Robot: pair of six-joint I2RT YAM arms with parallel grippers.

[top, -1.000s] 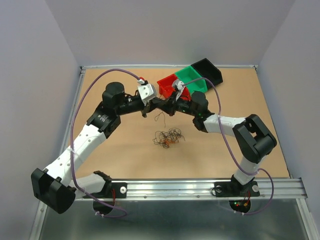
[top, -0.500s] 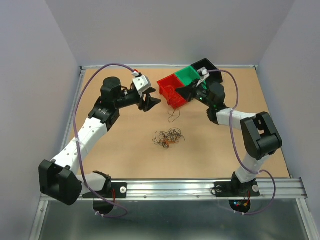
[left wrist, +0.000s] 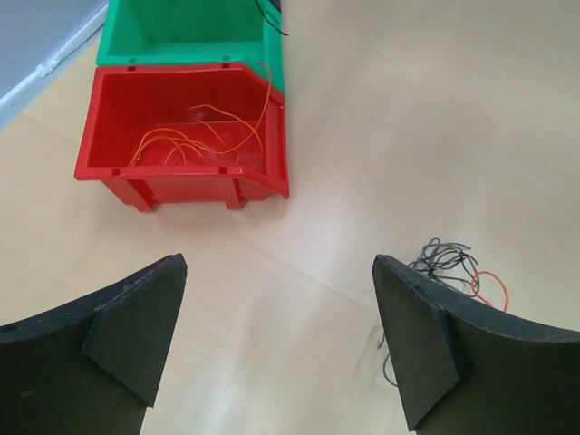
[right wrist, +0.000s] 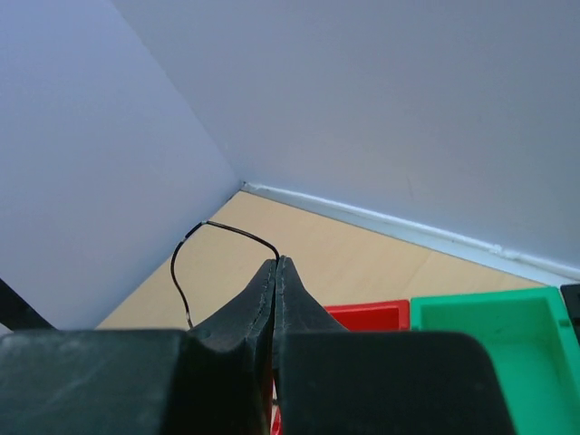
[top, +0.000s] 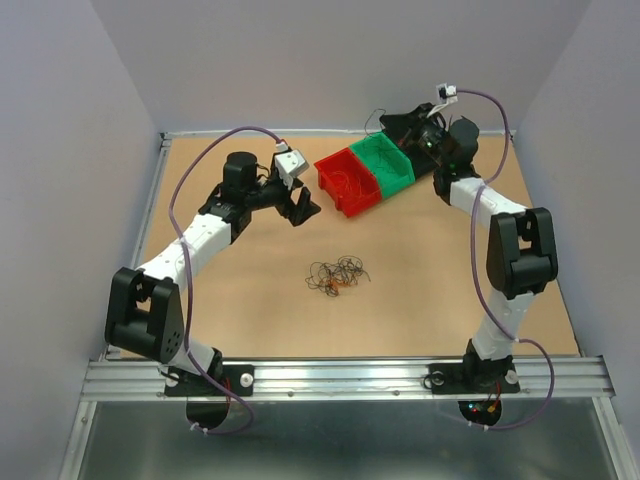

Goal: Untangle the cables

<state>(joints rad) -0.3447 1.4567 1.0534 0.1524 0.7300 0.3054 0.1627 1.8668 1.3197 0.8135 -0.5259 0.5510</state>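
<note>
Some cables partly behind left gripper finger

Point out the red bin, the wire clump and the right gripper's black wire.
red bin (left wrist: pixel 163 182), left wrist view, near wall.
wire clump (top: pixel 337 274), top view, middle of tangle.
black wire (right wrist: pixel 210 224), right wrist view, loop's top.

Bright, even, diffuse light from overhead; faint soft shadows under the arms on the tabletop. Overhead view sharp. Left fingers slightly soft, close to lens. Right fingers dark, blurred; black wire at their tips crisp.
</note>
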